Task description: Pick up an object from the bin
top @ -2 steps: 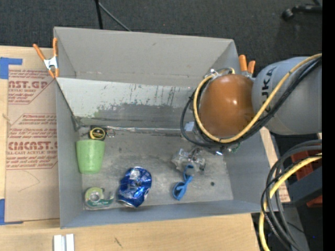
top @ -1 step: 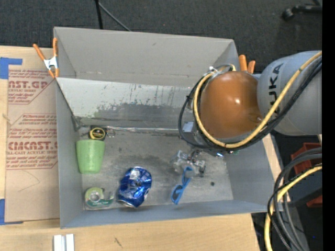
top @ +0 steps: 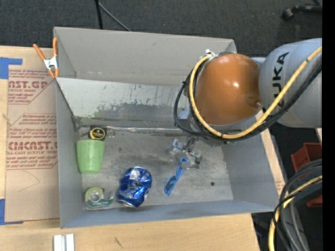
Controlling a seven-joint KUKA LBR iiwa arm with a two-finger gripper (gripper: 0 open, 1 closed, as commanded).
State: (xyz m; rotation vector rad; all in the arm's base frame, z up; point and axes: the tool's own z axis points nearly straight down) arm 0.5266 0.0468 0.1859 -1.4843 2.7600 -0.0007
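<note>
Gripper (top: 186, 153) low in grey metal bin (top: 146, 51), touching the top end of a slim blue plastic strip (top: 173, 180). Jaw gap: cannot tell, grasp unconfirmed. Strip trails just below the jaws, apparently on the floor. Lift not yet done.

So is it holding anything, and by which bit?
Cannot tell: the gripper sits at the top end of the blue tool, but the grip itself is hidden.

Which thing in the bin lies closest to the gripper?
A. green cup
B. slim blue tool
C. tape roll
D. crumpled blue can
B: the gripper is right at the upper end of the slim blue tool; the others lie well off to the left.
</note>
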